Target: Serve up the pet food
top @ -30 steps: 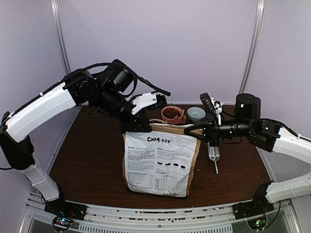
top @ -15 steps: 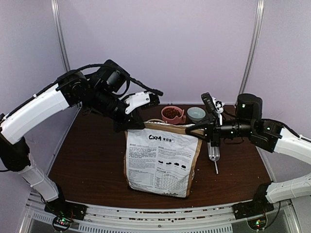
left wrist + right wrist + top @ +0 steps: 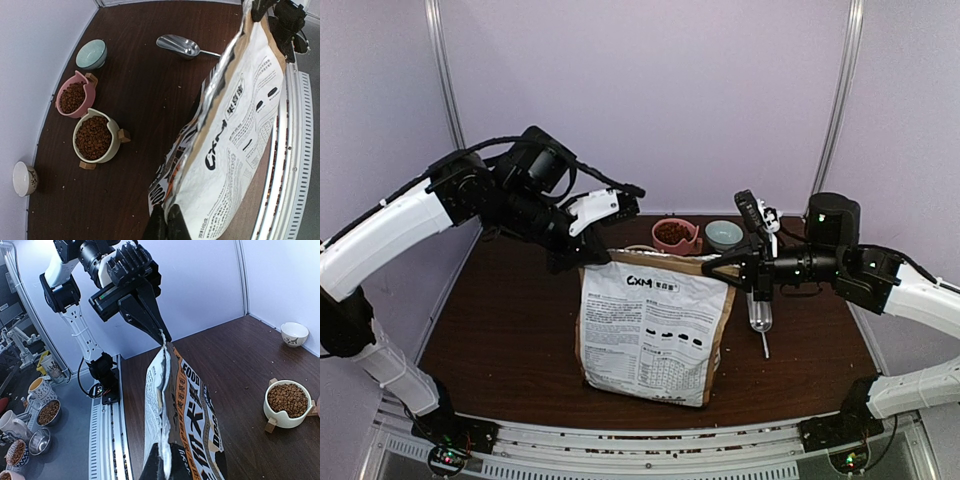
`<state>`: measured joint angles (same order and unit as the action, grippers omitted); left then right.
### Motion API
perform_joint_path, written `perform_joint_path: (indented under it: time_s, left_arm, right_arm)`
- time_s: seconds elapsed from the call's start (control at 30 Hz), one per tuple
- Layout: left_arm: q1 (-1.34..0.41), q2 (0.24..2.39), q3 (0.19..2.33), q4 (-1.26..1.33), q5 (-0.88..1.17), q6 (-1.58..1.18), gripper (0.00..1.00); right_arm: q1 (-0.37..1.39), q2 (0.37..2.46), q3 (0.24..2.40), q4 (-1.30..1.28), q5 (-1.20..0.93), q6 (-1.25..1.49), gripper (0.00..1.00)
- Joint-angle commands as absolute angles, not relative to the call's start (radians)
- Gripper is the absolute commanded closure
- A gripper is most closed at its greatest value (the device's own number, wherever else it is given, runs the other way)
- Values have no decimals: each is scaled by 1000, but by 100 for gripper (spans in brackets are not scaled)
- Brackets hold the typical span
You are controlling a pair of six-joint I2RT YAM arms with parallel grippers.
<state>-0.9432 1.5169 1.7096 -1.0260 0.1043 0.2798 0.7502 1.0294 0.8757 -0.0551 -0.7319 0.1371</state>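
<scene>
The pet food lies as reddish-brown kibble in a pink bowl (image 3: 671, 233) behind the bag, and in the left wrist view in the pink bowl (image 3: 71, 97) and a cream bowl (image 3: 93, 138). The printed bag (image 3: 650, 335) stands upright mid-table. My left gripper (image 3: 588, 262) is shut on the bag's top left corner; the left wrist view shows it (image 3: 167, 222) pinching the rim. My right gripper (image 3: 720, 268) is shut on the top right corner, also seen in the right wrist view (image 3: 165, 465). The bag's mouth is pulled flat and closed between them.
A silver scoop (image 3: 760, 320) lies on the table right of the bag, under my right arm. An empty teal bowl (image 3: 723, 234) sits beside the pink bowl. A small white bowl (image 3: 23, 178) stands by the back wall.
My left arm has swung left and a little up, still holding the bag's corner. The bag's top edge has drawn tauter and its left side has shifted slightly. The right arm has stayed put.
</scene>
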Motion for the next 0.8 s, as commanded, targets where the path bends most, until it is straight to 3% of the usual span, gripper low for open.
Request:
perform_joint_path:
  time_s: [0.0,0.17,0.23,0.33,0.47,0.63,0.7,0.77]
  left_arm:
    - [-878,1477,1688,-1092,-54,268,100]
    - [-872,1463,1669,-1075,-40,268,100]
    - [-870,1461,1666,-1075,-55,264,92]
    - [-868,1460,1664,-1075,-53,265,100]
    - [-867,1459,1664,-1075,-57,264,100]
    - [-864,1454,1661,-1069,-77,262,86]
    - [-864,1452,1660,-1068,-67,265,100]
    - [-864,1446,1653,-1060,-55,268,100]
  right_arm:
    - [733,971,883,-17,-747,136,100]
    - [732,973,883,-18,-749,138,100]
    - [732,972,884,-17,-749,138,100]
    - [731,973,884,-20,-749,137,100]
    - [730,973,884,-21,-749,138,100]
    - [729,973,886,-24,-749,137,100]
    - [729,974,886,-24,-749,137,100]
    - [729,975,886,-23,-750,137,100]
